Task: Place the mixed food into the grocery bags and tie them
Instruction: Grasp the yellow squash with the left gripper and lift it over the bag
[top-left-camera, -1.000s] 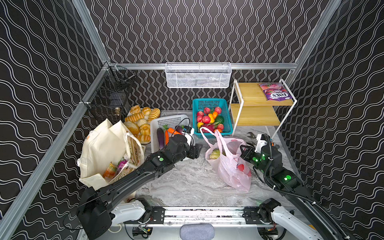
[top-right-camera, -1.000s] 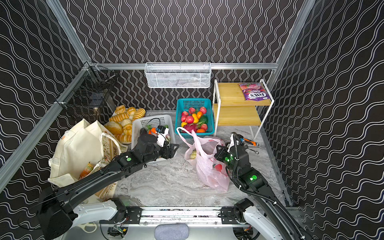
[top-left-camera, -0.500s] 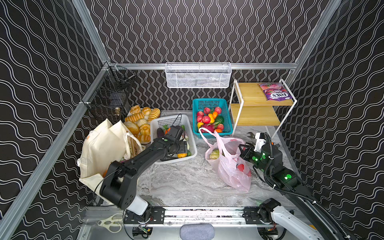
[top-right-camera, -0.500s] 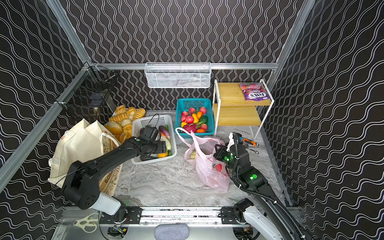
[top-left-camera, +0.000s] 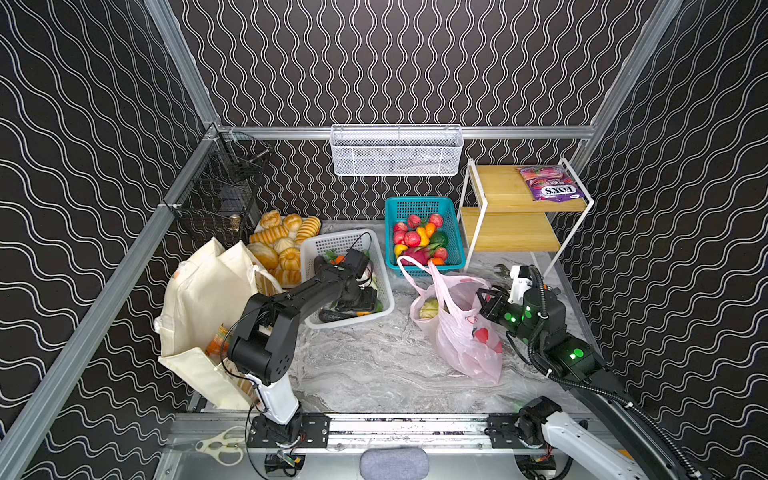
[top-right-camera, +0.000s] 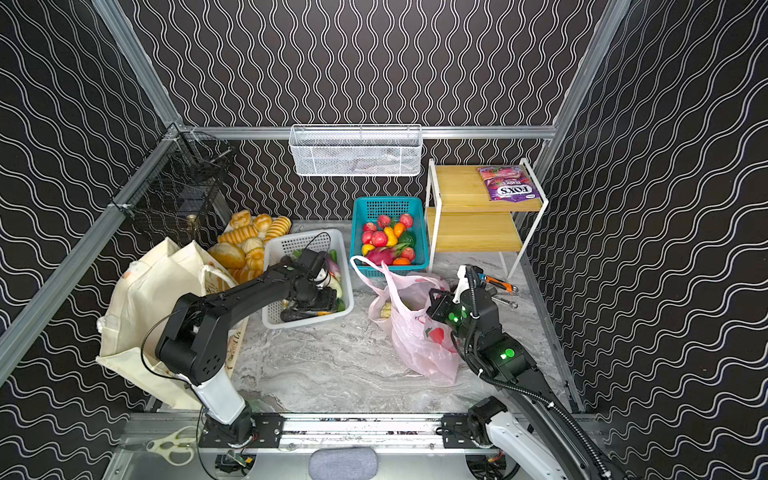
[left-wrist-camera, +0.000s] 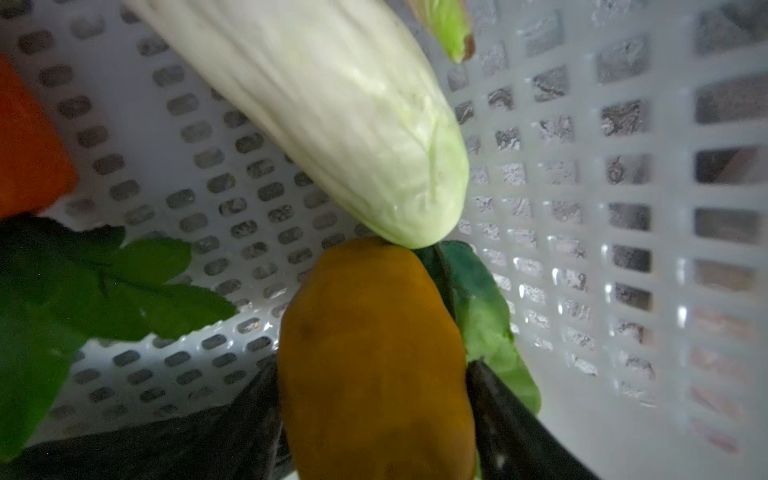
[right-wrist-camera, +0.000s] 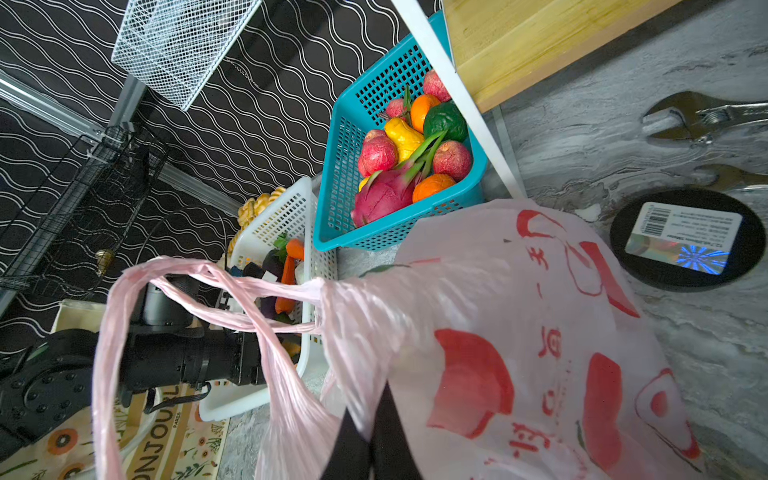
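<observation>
canvas tote (top-left-camera: 199, 299) slumped at left. pink bag (top-left-camera: 465, 345) right of centre, right gripper (right-wrist-camera: 370, 432) pinched tight on its plastic. left gripper (left-wrist-camera: 374, 395) down in white basket (top-left-camera: 384, 266), apparently closing on orange-yellow vegetable.

the desk (top-left-camera: 365, 365) is grey with wavy stone marks. on its left side a big cream cloth bag (top-left-camera: 199, 299) stands open. behind the bag is a heap of golden bread rolls (top-left-camera: 278, 245). next to the rolls sits a white basket (top-left-camera: 328, 245) with veggies in it. a blue-green basket (top-left-camera: 415, 205) of fruit sits by the back wall. a pink plastic bag (top-left-camera: 465, 345) lies on the right half. a small wooden shelf (top-left-camera: 511, 239) stands in the back right corner, with a purple candy pouch (top-left-camera: 548, 187) on its top board. a wrench (right-wrist-camera: 706, 118) and a flat black round thing (right-wrist-camera: 685, 241) lie near the shelf's legs.
</observation>
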